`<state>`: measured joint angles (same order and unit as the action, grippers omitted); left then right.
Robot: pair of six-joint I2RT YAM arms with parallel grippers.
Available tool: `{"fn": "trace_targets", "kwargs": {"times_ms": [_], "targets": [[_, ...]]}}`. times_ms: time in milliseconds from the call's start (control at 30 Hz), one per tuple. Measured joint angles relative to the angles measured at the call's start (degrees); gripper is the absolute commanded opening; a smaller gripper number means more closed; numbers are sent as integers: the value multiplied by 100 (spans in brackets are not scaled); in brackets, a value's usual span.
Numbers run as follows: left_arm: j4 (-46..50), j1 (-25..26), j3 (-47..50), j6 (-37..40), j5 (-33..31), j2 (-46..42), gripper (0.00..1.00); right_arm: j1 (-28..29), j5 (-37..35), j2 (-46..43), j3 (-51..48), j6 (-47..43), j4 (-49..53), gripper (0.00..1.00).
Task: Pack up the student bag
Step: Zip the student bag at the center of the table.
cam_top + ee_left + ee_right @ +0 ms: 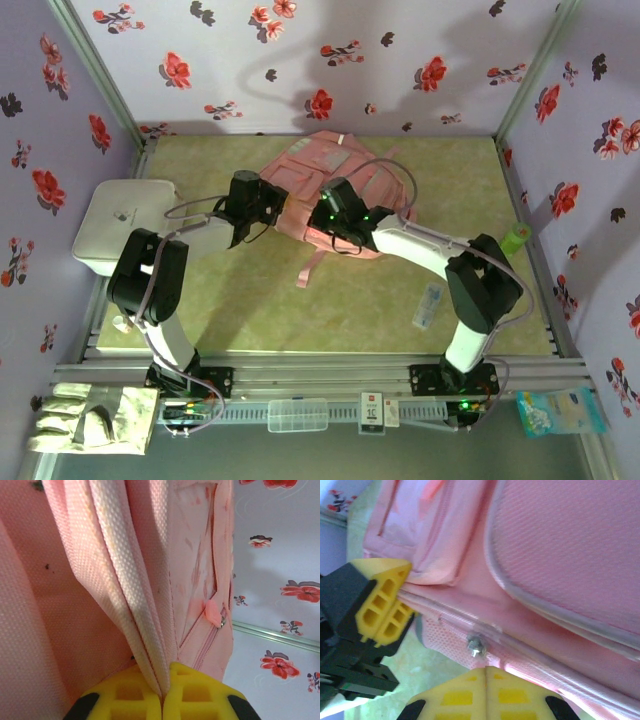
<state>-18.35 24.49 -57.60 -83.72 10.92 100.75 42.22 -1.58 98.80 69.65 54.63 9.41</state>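
1. We see the student bag [335, 160] lying on the desk [250, 300], mid-width and nearer the far edge.
2. Our left tool [162, 680] is pressed together, pinching a fold of the bag's pink fabric.
3. Our right tool [487, 675] is pressed together at the bag's zipped seam. We cannot tell whether it grips any fabric.

In the top view the 2 wrists cover the near edge of the bag [335, 165], hiding the fingertips there. The left arm hides the right corner of the box [120, 220]. In the wrist views the bag runs off the frame, and the bottom edge cuts off the left gripper [163, 685] and right gripper [486, 675]. Whether the right gripper pinches fabric is unclear. Print on the cards [373, 410] on the near rail is too small to read.
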Motion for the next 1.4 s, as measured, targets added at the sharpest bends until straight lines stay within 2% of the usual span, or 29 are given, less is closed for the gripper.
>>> {"fn": "trace_targets", "kwargs": {"times_ms": [133,233,400,467,567,767,1100,1233,1400], "targets": [[39,0,0,0,0,0,0,-63,-413,-240,-184,9,643,4],[42,0,0,0,0,0,0,-94,-651,-275,-304,4,1027,7],[42,0,0,0,0,0,0,-20,-686,-280,-330,-173,1255,22],[42,0,0,0,0,0,0,122,-706,-280,-136,-280,1410,32],[44,0,0,0,0,0,0,363,-730,-269,280,-317,1495,36],[44,0,0,2,0,0,0,649,-848,17,946,-208,1530,37],[42,0,0,0,2,0,0,660,-1036,1071,1733,-76,1764,37],[39,0,0,0,2,0,0,660,-1143,1357,2092,-37,1910,31],[39,0,2,0,7,0,0,678,-1412,1558,2299,9,2194,29]]}}
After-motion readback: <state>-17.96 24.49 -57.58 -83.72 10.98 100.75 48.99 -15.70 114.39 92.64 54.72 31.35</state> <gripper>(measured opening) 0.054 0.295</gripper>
